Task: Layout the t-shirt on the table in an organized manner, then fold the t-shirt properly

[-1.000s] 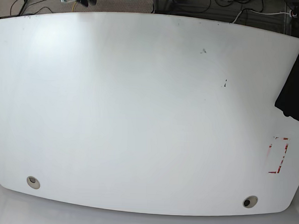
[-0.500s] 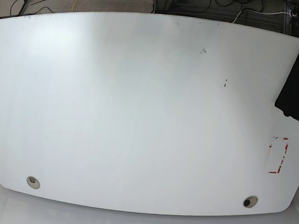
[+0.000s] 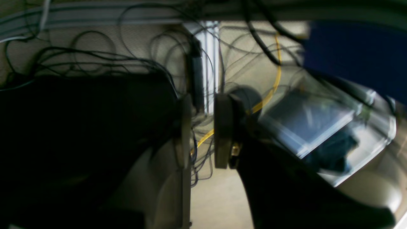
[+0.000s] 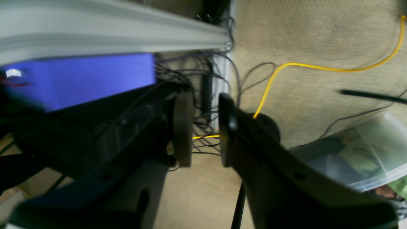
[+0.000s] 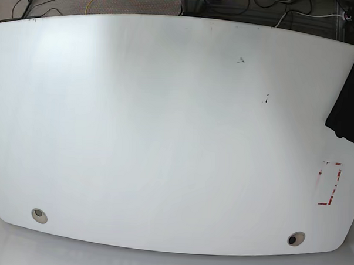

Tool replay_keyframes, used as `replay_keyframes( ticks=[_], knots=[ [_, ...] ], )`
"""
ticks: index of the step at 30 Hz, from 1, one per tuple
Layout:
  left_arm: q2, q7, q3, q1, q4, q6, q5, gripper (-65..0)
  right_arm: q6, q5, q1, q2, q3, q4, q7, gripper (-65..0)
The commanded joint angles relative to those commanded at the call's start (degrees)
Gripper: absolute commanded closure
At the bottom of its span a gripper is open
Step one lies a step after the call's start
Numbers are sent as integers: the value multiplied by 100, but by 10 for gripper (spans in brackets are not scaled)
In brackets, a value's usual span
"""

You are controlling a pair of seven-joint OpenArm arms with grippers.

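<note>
Since a second ago, the small green and white thing and the dark shapes at the far edge of the base view are gone; nothing is changed on the table (image 5: 165,138). A black device with a screen is seen at the table's right edge, partly cut off by the picture. A red-marked patch (image 5: 329,184) is seen below it, and two round grey holes (image 5: 39,215) are seen near the front edge. The left gripper (image 3: 202,130) is held open with nothing between its fingers. The right gripper (image 4: 205,130) is held open and empty too. Cables and a yellow cable (image 4: 318,68) are seen on the floor behind them.
</note>
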Motion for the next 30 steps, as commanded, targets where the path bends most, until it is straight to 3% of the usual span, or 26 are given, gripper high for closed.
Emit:
replay_keyframes(
  ticks=[2, 6, 10, 13, 16, 19, 30],
  knots=[
    [-35, 9, 0, -273, -369, 0, 0, -111, -26, -53, 185, -62, 0, -220, 0, -130],
    [-70, -9, 0, -809, -1178, 26, 0, -113, -308, -281, 554, -114, 0, -738, 9, -130],
    [-202, -9, 0, -1301, -1899, 404, 0, -113, -651, -536, 923, -149, -18, -1169, 9, -130],
    [-211, 18, 0, -1582, -2198, 686, 9, -114, -782, -615, 1143, -167, -18, -1442, 9, -130],
    [-220, 132, 0, -1873, -2497, 774, 79, -114, -888, -659, 1363, -202, -18, -1714, 9, -130],
    [-220, 237, 0, -2022, -2646, 774, 211, -114, -958, -659, 1495, -202, -18, -1916, 9, -130],
    [-202, 369, 0, -2207, -2708, 782, 264, -114, -958, -659, 1881, -185, -18, -2470, 9, -130]
  ],
)
